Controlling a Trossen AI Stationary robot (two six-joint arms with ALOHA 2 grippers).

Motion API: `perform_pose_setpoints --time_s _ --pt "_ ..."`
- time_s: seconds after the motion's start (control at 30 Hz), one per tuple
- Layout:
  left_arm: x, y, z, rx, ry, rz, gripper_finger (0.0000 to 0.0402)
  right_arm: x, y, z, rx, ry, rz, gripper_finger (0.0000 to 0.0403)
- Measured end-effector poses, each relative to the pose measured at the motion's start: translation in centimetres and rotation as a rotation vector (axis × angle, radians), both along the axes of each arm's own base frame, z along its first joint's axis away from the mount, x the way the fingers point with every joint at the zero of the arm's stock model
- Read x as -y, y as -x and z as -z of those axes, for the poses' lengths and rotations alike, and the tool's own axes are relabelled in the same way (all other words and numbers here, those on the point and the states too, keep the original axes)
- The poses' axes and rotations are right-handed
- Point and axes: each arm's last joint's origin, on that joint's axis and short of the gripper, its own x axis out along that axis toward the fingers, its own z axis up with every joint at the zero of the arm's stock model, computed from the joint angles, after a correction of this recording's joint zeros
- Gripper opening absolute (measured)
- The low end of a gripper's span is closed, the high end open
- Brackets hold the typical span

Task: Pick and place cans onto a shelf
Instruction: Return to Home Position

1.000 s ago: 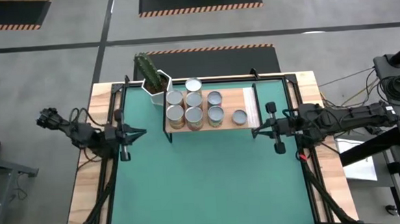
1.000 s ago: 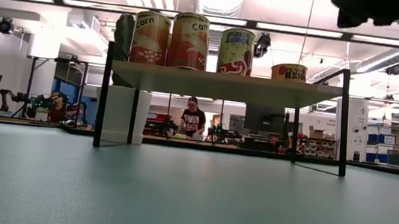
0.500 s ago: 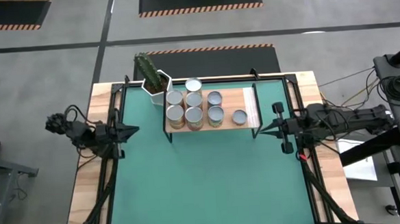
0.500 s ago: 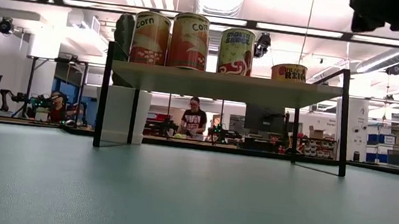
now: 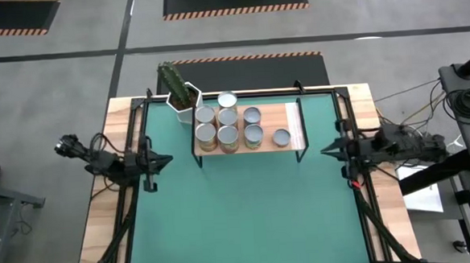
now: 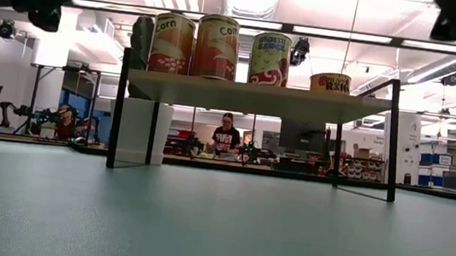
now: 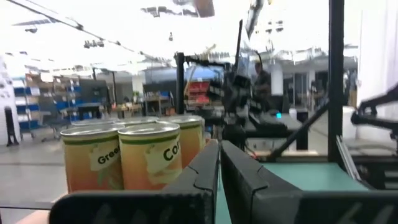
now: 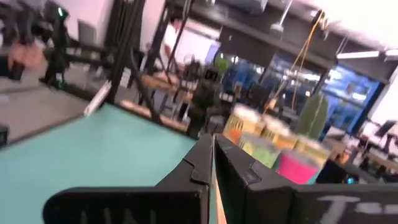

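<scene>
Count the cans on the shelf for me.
8 cans, all on the shelf. Back: one. Middle row: left, centre, right. Front row: first, second, third, fourth nearer the striped end. From above, none seems hidden.

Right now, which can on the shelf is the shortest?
The squat can standing alone near the shelf's striped end, apart from the cluster; its top sits far lower than the tall cans beside it.
</scene>
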Motion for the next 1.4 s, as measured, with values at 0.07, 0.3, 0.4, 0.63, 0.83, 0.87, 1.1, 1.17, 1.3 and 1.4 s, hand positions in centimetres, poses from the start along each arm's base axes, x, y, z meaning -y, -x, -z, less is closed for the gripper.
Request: perform_pose_setpoints --time_s 0.07,0.3,0.4,0.63,0.83,0.87,1.1,1.17,1.3,1.4 --pt "0.0 -0.1 0.4 0.010 -0.009 -0.007 0.0000 0.0 -0.3 0.8 -0.019 0.001 0.003 0.0009" --pt "0.1 -0.3 0.9 -0.046 -0.033 -0.010 0.0000 -0.1 -1.6 2.6 0.032 0.000 0.002 0.0009" --pt "0.1 -0.4 1.0 -0.055 -0.040 -0.012 0.0000 -0.1 -2.1 3.8 0.115 -0.019 -0.004 0.0009" --pt "0.1 -0.3 0.7 -0.052 -0.034 -0.019 0.0000 -0.1 -2.3 4.6 0.147 -0.027 -0.005 0.0009" --pt "0.1 -0.3 0.8 -0.058 -0.037 -0.018 0.0000 -0.1 -2.4 5.0 0.100 -0.073 -0.013 0.0009" --pt "0.1 -0.3 0.8 -0.058 -0.037 -0.018 0.0000 -0.1 -2.5 5.2 0.070 -0.089 -0.015 0.0009" --pt "0.1 -0.3 0.8 -0.058 -0.037 -0.018 0.0000 -0.1 -2.7 7.1 -0.145 -0.205 -0.018 0.0009" --pt "0.1 -0.3 0.8 -0.058 -0.037 -0.018 0.0000 -0.1 -2.7 7.3 -0.170 -0.232 -0.012 0.0009" --pt "0.1 -0.3 0.8 -0.058 -0.037 -0.018 0.0000 -0.1 -2.8 7.3 -0.185 -0.244 -0.010 0.0009" --pt "0.1 -0.3 0.8 -0.059 -0.037 -0.018 0.0000 -0.1 -2.7 7.2 -0.185 -0.237 -0.013 0.0009"
